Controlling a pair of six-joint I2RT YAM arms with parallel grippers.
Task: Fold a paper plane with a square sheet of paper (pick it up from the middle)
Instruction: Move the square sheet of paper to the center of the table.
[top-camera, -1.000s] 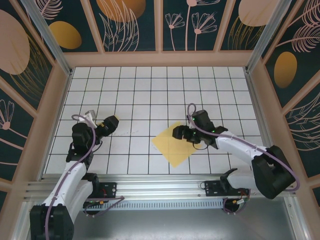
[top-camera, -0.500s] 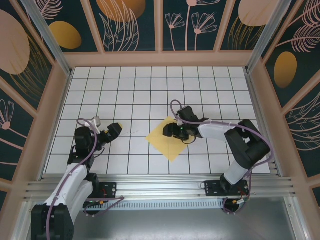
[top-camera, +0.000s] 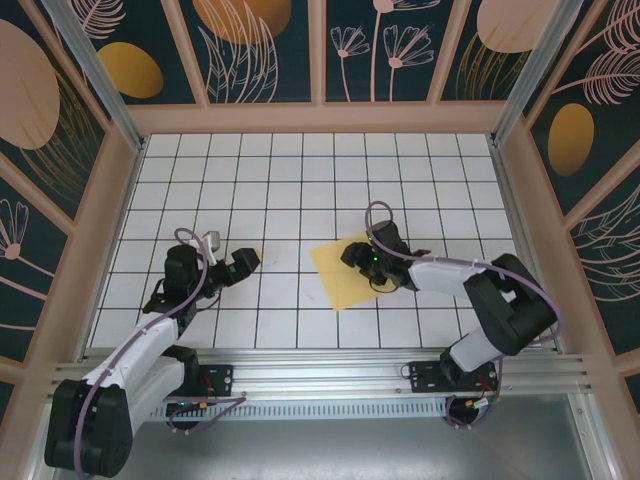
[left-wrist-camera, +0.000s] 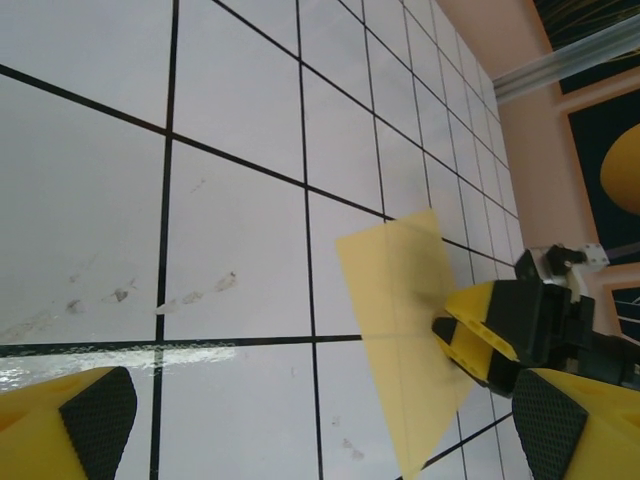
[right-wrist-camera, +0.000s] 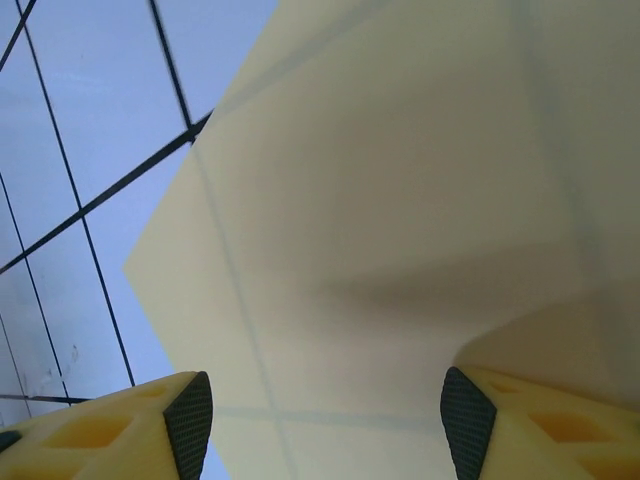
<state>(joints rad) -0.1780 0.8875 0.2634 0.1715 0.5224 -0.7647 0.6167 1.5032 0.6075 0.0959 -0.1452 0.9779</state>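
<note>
**Two grippers spread apart, one yellow sheet lying on the grid**

One square sheet of thin yellow paper (top-camera: 338, 288) lies flat on the white table with a black grid (top-camera: 280, 190). It sits a little right of the middle, turned so its corners point like a diamond. Seen close from my right wrist, the sheet (right-wrist-camera: 400, 200) lets the crossing lines of the grid show faintly through.

My right gripper (top-camera: 358, 258) is low over the far right part of the sheet, jaws spread, with bare paper between the two yellow fingers and nothing pinched. In the right wrist view my right gripper (right-wrist-camera: 328, 420) frames the paper from the bottom edge. I cannot tell whether the fingertips touch it.

My left gripper (top-camera: 245, 260) is over bare tiles to the left of the sheet, apart from it, jaws spread wide and holding nothing. From my left wrist I see my left gripper (left-wrist-camera: 320, 415), the sheet (left-wrist-camera: 400, 310) ahead, and my right gripper (left-wrist-camera: 470, 335) at its far side.
</note>
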